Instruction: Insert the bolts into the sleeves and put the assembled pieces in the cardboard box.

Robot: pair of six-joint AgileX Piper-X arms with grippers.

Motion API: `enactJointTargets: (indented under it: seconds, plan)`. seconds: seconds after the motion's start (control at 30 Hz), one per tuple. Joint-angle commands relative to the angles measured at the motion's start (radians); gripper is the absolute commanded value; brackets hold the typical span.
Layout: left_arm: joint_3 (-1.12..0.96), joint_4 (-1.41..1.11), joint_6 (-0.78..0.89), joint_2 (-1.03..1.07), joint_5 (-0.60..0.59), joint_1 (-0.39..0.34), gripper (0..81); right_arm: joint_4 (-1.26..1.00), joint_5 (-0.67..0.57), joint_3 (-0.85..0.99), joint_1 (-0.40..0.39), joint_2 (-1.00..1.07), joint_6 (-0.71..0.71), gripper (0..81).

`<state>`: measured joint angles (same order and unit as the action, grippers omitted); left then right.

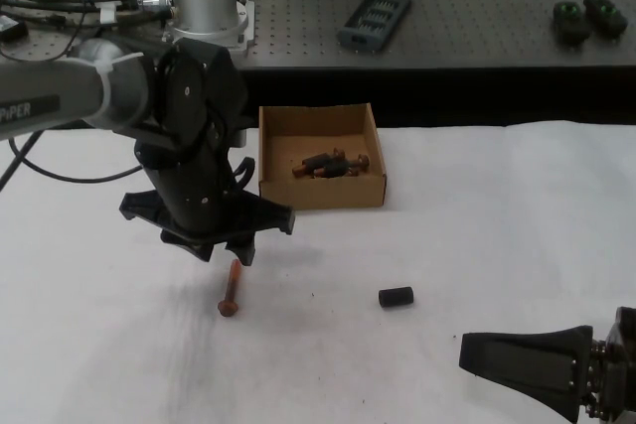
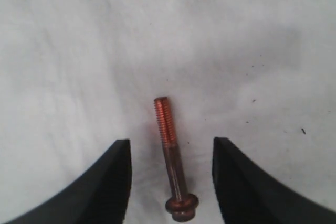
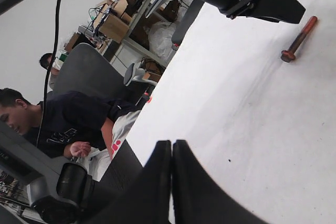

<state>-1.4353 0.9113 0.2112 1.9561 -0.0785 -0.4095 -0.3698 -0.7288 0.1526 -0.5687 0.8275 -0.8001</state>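
The coppery, flange-headed bolt (image 2: 173,161) lies on the surface (image 2: 63,51) under the wide-open, empty left pincer (image 2: 170,141). The right pincer (image 3: 171,148) is closed, empty. The high view adds a black sleeve (image 1: 396,297).

Light is even and diffuse, coming from above. The white-covered bench (image 1: 477,196) reads bright. A soft, broad shadow lies under the left end effector (image 1: 227,250) and falls across the bolt (image 1: 232,288). The cardboard box (image 1: 323,191) is darker inside than on its front wall. Left wrist view: faint grey mottling on the bench surface. The right end effector (image 3: 172,142) is dark, nearly featureless.
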Motion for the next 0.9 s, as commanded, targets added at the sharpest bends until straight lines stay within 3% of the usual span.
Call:
enactJointTargets:
  seconds: [0.0, 0.87]
  plan:
    - [-0.005, 0.004, 0.039, -0.007, -0.005, -0.004, 35.6, 0.004, 0.001, 0.003, -0.005, -0.012, 0.011, 1.8]
    - [-0.005, 0.052, 0.033, 0.045, 0.071, -0.037, 35.6, -0.010, -0.073, 0.003, -0.005, -0.012, -0.032, 1.8]
